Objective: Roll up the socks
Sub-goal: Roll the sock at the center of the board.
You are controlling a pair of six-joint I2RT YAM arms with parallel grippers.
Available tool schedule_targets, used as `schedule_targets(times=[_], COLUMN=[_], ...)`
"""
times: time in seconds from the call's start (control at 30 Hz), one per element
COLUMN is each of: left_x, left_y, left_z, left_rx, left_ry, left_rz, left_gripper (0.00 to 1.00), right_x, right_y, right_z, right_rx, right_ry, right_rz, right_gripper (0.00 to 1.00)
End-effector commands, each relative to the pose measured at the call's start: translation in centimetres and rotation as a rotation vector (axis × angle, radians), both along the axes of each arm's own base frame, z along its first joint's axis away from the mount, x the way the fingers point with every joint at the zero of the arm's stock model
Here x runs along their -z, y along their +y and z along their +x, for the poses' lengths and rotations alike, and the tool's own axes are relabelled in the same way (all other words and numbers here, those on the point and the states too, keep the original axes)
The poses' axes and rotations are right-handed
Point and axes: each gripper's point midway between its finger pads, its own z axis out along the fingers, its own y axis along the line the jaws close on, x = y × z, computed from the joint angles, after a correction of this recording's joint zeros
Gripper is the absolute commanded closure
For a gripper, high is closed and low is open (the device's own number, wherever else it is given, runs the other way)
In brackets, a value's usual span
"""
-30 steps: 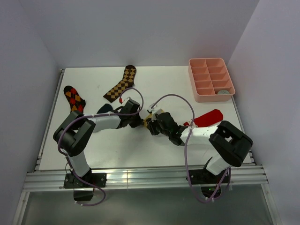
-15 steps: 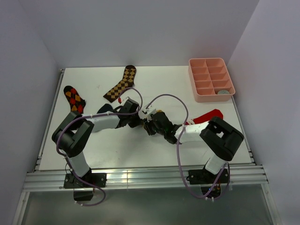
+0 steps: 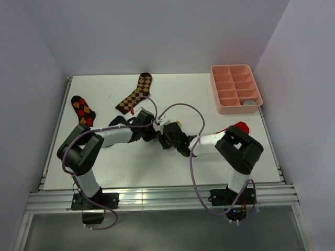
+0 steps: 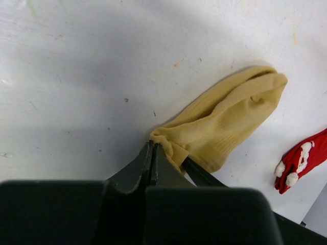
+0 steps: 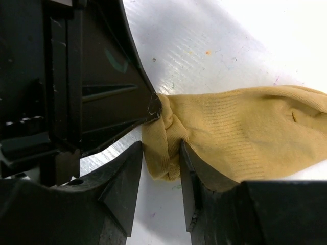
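Note:
The mustard yellow sock [image 4: 230, 120] lies flat on the white table, its toe pointing away from the left gripper. My left gripper [image 4: 152, 144] is shut on the edge of its bunched cuff. In the right wrist view the sock [image 5: 245, 132] runs off to the right. My right gripper [image 5: 160, 145] stands open astride the folded cuff, which fills the gap between its fingers, just below the left gripper's tip [image 5: 154, 107]. From above, both grippers [image 3: 159, 136] meet at the table's middle and hide most of the sock. A dark navy sock [image 3: 116, 121] peeks out behind the left arm.
A red sock with white trim [image 3: 236, 127] lies behind the right arm. Two checkered socks [image 3: 135, 94] [image 3: 82, 110] lie at the back left. A pink divided tray [image 3: 222, 107] stands at the back right, with a small grey thing [image 3: 251, 102] in one compartment.
The right arm has swung left, bringing its gripper up against the left gripper and over the sock's cuff. The left gripper has stayed shut on the cuff.

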Motion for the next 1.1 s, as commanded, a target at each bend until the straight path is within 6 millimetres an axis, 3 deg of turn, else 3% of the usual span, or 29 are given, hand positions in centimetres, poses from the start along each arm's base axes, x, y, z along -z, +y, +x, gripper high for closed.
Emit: schedule_targets(times=[0.0,0.07,0.2,0.27,0.37,0.47,0.5,0.6,0.73,0.97,1.07], left_x=[-3.0,-3.2,-3.7,-4.1,-4.8,-5.6,-5.5,-6.4,-6.6,-4.8,-4.4], left_y=[-1.1,-1.0,-0.5,-0.5,-0.2,0.4,0.8,1.1,1.3,1.0,0.4], left_z=[0.5,0.5,0.7,0.8,1.0,1.2,1.2,1.4,1.1,0.2,0.2], left_rx=[0.030,0.029,0.014,0.008,-0.006,-0.035,-0.046,-0.056,-0.050,-0.031,-0.021], left_ry=[-0.053,-0.056,-0.067,-0.081,-0.098,-0.125,-0.128,-0.163,-0.183,-0.147,-0.136], left_rz=[-0.048,-0.050,-0.063,-0.076,-0.094,-0.119,-0.118,-0.140,-0.149,-0.171,-0.184], left_gripper=[1.00,1.00,1.00,1.00,0.94,0.78,0.66,0.51,0.48,0.48,0.49], right_x=[0.9,1.3,1.8,1.6,1.1,0.4,0.1,-0.2,-1.6,-3.6,-2.7], right_y=[-0.7,-0.8,-0.5,-0.2,0.3,1.0,1.2,1.0,1.4,0.8,0.1], right_z=[0.4,0.5,0.3,0.2,-0.1,-0.9,-1.1,-0.8,-1.1,0.0,0.7], right_rx=[0.065,0.076,0.059,0.043,0.014,-0.027,-0.038,-0.028,-0.080,-0.029,0.026], right_ry=[0.034,0.049,0.086,0.111,0.178,0.292,0.356,0.473,0.636,0.898,0.947], right_rz=[-0.069,-0.089,-0.103,-0.087,-0.019,0.088,0.150,0.263,0.452,0.736,0.770], right_gripper=[0.60,0.67,0.94,0.99,1.00,1.00,1.00,1.00,1.00,1.00,1.00])
